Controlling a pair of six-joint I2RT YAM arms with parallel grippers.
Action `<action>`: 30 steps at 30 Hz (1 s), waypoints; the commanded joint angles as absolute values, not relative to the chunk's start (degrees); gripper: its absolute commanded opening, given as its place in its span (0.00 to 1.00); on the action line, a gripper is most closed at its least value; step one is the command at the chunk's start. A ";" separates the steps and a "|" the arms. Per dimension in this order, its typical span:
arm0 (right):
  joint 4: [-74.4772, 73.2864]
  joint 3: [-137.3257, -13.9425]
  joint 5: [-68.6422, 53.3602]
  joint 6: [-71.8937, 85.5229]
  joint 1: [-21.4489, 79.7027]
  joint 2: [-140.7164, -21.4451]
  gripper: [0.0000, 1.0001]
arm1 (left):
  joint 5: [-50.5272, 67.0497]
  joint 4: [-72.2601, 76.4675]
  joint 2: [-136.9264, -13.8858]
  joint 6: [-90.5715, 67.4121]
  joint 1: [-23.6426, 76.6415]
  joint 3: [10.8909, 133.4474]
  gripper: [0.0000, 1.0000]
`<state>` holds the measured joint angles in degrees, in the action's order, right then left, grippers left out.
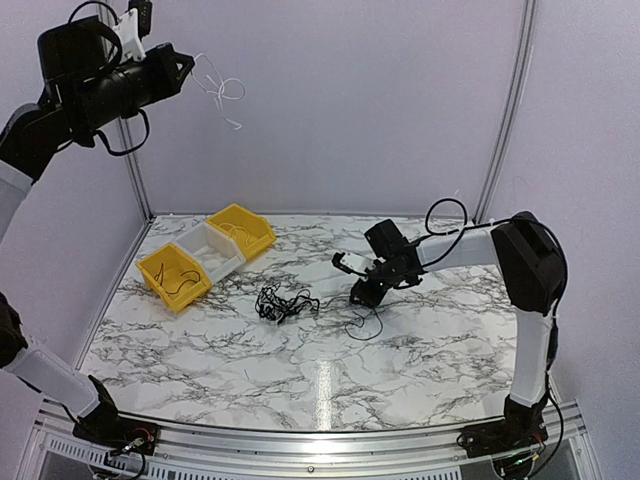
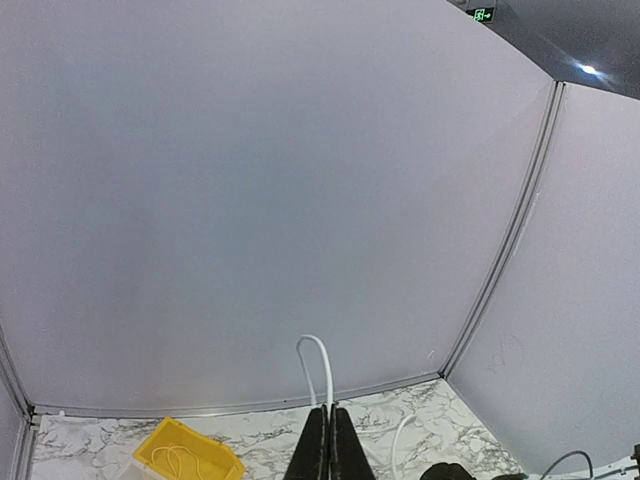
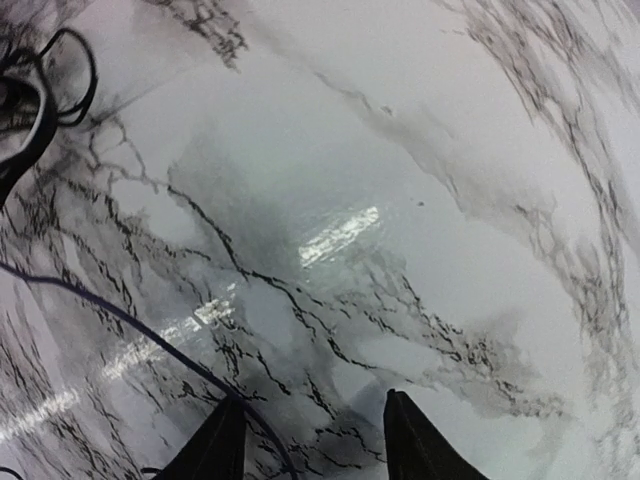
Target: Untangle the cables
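You'll find no readable words or numbers here. Only a small green lit sign [image 2: 484, 14] shows at the upper right of the left wrist view, too small to read.

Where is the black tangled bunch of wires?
In the top view the clump lies near the middle of the table, between the bins on its left and the right pincer on its right.

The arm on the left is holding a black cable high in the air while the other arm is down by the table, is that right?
Not quite: the cable is white, not black. The top external view shows the left gripper holding the white cable high in the air, while the right gripper is down by the table.
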<state>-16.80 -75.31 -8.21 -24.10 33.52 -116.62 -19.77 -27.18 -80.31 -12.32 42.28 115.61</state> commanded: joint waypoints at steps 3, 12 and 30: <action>-20.83 -75.72 -9.64 -24.59 33.48 -110.75 0.64 | -18.70 -32.69 -87.49 -10.88 39.55 117.24 0.00; -19.55 -70.52 -13.69 -26.01 33.42 -98.33 0.75 | -10.21 -26.22 -94.32 -14.67 31.28 109.69 0.00; -18.20 -68.21 -15.49 -27.68 33.46 -93.03 0.77 | -11.62 -21.27 -113.07 -13.52 24.45 110.90 0.00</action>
<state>-19.05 -68.38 -14.98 -26.89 33.52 -93.62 -9.58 -23.35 -109.86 -14.06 26.39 108.73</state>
